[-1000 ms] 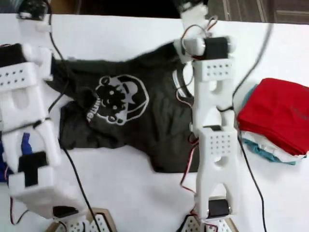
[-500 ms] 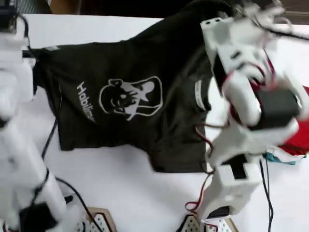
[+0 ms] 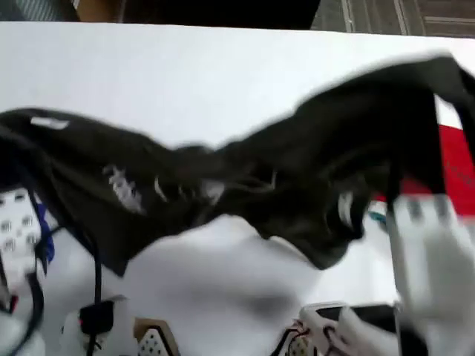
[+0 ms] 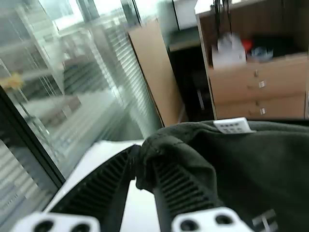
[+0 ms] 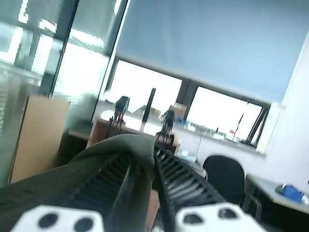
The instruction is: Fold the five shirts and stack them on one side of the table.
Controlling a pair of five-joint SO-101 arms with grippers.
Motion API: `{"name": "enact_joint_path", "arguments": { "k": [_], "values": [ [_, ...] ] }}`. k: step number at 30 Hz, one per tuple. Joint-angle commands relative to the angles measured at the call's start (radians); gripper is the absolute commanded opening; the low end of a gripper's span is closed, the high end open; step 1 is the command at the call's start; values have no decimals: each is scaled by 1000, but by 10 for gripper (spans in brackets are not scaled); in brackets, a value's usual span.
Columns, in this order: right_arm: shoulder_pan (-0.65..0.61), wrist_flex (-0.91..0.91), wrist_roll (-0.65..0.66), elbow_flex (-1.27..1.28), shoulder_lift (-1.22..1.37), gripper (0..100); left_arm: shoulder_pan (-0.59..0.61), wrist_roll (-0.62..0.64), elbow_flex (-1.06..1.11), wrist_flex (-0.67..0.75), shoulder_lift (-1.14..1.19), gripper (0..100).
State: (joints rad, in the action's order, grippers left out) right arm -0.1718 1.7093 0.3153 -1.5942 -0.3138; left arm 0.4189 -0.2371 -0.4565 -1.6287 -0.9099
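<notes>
Now the dark shirt (image 3: 334, 163) hangs over the surface (image 3: 185, 67), stretched between both arms; the left jaws pinch one edge, the right jaws another; best to pull it level and lay it flat, away from the red pile (image 3: 460, 167).

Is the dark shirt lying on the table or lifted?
Lifted: left gripper and right gripper each pinch the dark shirt, stretched over the table.

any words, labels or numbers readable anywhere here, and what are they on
White chest print on the dark shirt: too blurred to read.
White sewn tag at the shirt's edge: marks too small to read.
No other text is legible.
</notes>
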Motion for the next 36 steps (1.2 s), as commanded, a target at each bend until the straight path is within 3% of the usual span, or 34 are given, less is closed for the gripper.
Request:
{"name": "enact_joint_path", "arguments": {
  "k": [1,8,16,36],
  "values": [
    [1,1,17,118,-105,19,12,-41,-19,-2,-55,24],
    [-58,-5,14,381,-306,19,12,-51,-18,-14,-121,24],
    [-91,-84,14,566,-323,20,11,-52,124,12,-124,24],
    [-97,-54,9,580,-329,20,12,-48,137,15,-199,24]
  ]
}}
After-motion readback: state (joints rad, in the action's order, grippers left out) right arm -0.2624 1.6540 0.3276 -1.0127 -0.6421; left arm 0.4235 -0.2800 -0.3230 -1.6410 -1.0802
